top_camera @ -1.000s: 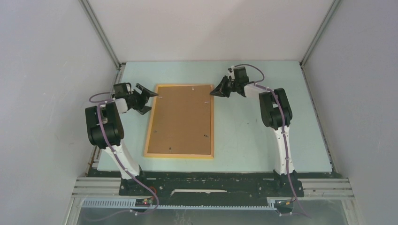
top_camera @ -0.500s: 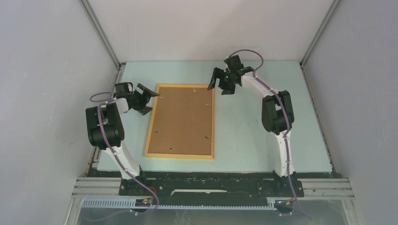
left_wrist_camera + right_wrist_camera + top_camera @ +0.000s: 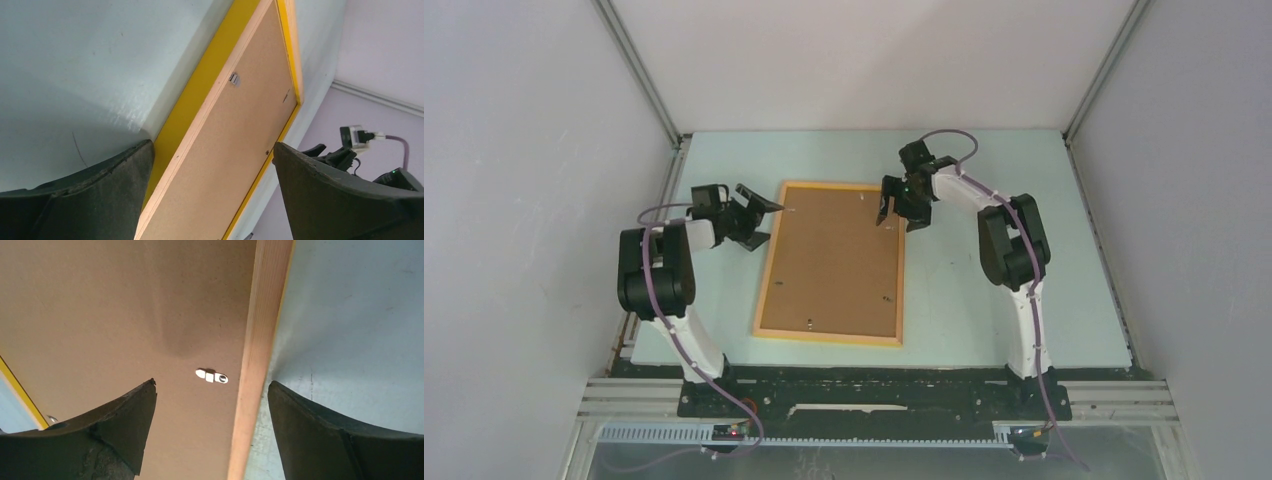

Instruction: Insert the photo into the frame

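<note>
The frame [image 3: 828, 339] lies back-up in the middle of the table, an orange-yellow rail around a brown fibreboard backing [image 3: 834, 260]. The photo is hidden. My left gripper [image 3: 764, 222] is open at the frame's far left corner. In the left wrist view the gripper [image 3: 212, 145] has the yellow rail [image 3: 200, 95] and the backing between its fingers. My right gripper [image 3: 896, 214] is open over the far right corner. In the right wrist view the gripper [image 3: 212, 382] straddles the wooden rail [image 3: 260, 340], one finger over the backing [image 3: 125, 305] and the other over the table. Neither holds anything.
Small metal turn clips [image 3: 212, 376] sit along the backing's edges, one of them [image 3: 233, 78] by the left rail. Grey walls with aluminium posts [image 3: 639, 75] close in the pale green table [image 3: 1014, 170] on three sides.
The frame has slid right and turned slightly. My right gripper opened and moved down over the far right corner. My left gripper followed the frame to the right.
</note>
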`<state>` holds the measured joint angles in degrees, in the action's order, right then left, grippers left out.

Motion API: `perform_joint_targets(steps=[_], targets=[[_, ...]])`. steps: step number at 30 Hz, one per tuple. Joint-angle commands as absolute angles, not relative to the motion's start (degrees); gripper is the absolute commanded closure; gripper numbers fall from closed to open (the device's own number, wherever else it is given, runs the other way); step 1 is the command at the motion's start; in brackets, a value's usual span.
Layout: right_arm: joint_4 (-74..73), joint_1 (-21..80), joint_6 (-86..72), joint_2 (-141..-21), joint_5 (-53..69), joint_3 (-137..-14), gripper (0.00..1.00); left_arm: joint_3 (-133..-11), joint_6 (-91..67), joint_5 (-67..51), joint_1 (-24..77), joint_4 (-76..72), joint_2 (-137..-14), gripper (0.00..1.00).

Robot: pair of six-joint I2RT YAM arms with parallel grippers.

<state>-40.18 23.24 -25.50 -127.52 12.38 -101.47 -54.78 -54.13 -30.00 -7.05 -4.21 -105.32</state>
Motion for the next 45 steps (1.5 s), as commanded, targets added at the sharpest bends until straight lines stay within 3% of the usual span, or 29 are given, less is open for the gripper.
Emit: perform_joint_targets(steps=[1, 7, 22, 30, 33, 35, 45], targets=[[-42.43, 25.64, -36.98, -128.44, 5.22, -102.66, 0.1, -51.54, -59.19, -32.76, -6.56, -7.19, -104.19, 0.01], [-46.85, 28.16, -44.6, -129.83, -7.34, -103.38, 0.12, -49.27, -63.86, -34.59, -6.62, -11.55, -104.8, 0.01], [-49.52, 28.43, -46.38, -130.67, -7.8, -105.28, 0.39, -47.56, -67.03, -35.52, -6.66, -15.06, -103.24, 0.02], [-46.95, 29.0, -42.56, -128.35, -5.4, -102.66, 0.63, -47.29, -67.11, -35.25, -6.75, -15.16, -102.48, 0.02], [-46.74, 28.92, -37.8, -128.2, -3.07, -102.8, 0.79, -47.2, -67.12, -35.16, -6.78, -15.19, -102.4, 0.03], [-46.76, 28.75, -32.57, -127.98, -1.45, -102.96, 1.0, -47.2, -67.03, -35.12, -6.81, -15.18, -102.39, 0.03], [-50.46, 29.68, -1.51, -128.65, -3.75, -104.97, 1.0, -47.37, -66.56, -35.02, -7.0, -15.2, -102.16, 0.03]])
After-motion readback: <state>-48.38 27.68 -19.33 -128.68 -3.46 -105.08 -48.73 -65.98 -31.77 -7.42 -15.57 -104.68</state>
